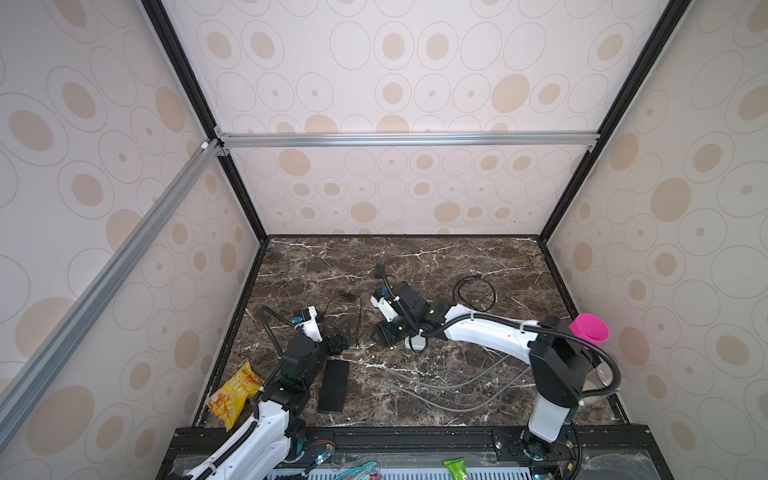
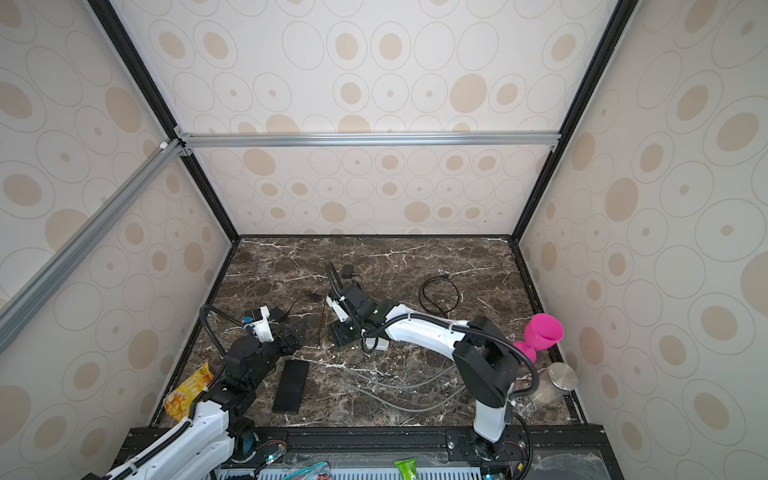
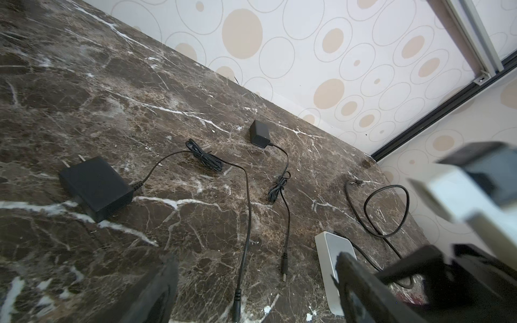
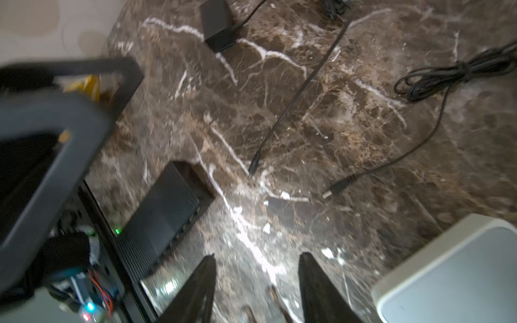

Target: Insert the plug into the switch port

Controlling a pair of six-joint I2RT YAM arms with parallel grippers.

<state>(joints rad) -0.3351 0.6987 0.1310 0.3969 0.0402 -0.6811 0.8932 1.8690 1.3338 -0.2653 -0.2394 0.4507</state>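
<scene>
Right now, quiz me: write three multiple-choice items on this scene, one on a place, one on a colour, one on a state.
1. The snack bag lies: A in the table's near-left corner; B against the back wall; C at the far right.
2. The cup is: A green; B pink; C blue.
3. The two cable plugs are: A loose on the table; B held in claws; C in ports.
Key: 1 A, both top views show it front left; 2 B, bright pink; 3 A, both lie untouched on the marble.
</scene>
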